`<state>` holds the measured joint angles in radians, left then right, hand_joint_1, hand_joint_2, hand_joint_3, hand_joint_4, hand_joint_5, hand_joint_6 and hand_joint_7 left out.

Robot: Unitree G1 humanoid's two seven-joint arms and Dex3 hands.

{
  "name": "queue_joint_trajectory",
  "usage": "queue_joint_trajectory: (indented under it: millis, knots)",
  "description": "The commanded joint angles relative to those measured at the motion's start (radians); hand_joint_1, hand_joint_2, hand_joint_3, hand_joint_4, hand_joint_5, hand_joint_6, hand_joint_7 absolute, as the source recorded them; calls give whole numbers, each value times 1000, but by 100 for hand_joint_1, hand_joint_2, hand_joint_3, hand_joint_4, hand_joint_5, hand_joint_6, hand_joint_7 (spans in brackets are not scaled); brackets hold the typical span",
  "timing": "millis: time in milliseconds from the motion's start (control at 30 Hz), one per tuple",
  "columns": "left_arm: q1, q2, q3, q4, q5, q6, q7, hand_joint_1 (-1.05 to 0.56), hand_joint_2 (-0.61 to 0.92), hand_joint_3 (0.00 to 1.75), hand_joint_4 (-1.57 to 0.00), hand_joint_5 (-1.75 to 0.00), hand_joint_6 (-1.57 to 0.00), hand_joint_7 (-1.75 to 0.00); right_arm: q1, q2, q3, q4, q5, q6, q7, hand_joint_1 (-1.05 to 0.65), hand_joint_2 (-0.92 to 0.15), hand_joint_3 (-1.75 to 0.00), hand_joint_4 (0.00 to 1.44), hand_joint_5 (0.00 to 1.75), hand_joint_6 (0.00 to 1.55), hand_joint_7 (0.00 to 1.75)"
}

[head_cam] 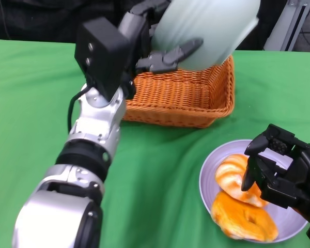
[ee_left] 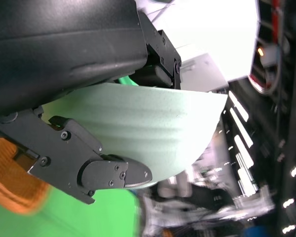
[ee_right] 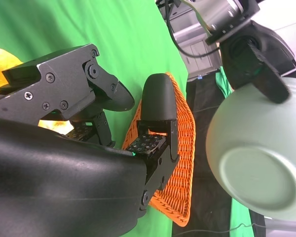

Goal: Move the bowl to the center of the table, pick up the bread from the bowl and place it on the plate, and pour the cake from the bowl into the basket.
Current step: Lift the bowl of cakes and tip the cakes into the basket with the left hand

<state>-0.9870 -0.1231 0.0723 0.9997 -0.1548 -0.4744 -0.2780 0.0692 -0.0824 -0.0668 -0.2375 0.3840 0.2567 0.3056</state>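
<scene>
Gripping the pale green plastic bowl [head_cam: 206, 31] w/ our left hand [head_cam: 155, 54], we held it tipped above the orange wicker basket [head_cam: 183, 95]. Our right hand [head_cam: 279, 168], fingers loosely curled and holding nothing, hovered over two golden bread pcs [head_cam: 243, 206] on the lilac round plate [head_cam: 209, 173].

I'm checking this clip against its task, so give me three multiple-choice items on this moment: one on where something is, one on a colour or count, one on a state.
1. Where is the pale green bowl?
A. Flat on the green tablecloth
B. Held tipped above the orange wicker basket
C. On the plate

2. How many breads lie on the lavender plate?
A. None
B. Two
C. Four

3. What is the left hand doing?
A. Gripping the bowl
B. Resting on the table
C. Holding a bread

Answers:
1 B, the head view shows the bowl tilted in the air over the basket.
2 B, a pale swirled bread and an orange ring-shaped bread lie there.
3 A, its fingers clasp the bowl's side.
</scene>
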Motion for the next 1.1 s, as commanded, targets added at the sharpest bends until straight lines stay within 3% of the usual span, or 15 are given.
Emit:
queue_joint_trajectory:
  millis: [33,367,600,833,1100]
  knots:
    - [-79,-25,64,6,-82,81,-21,-29,66,87,-75,-175,-65,-161,11,-2,-7,1,3,-12,1,-2,-67,-105,68,175,60,148]
    - [-143,-65,228,40,-250,339,18,-12,61,108,-78,-175,-75,-157,22,-6,-9,-5,2,-15,1,-3,-67,-103,68,175,60,146]
    - [-182,-75,330,94,-350,464,19,-15,65,109,-82,-175,-73,-163,25,-8,-9,-12,6,-8,1,-2,-68,-104,68,175,61,145]
    - [-197,-77,378,110,-387,525,37,-16,68,106,-84,-175,-75,-162,26,-9,-11,-13,10,-8,4,-3,-67,-104,68,175,61,145]
    - [-215,-80,488,122,-513,698,98,-12,57,119,-83,-175,-66,-170,30,-7,-13,-19,12,-4,-2,-4,-66,-102,68,175,61,145]
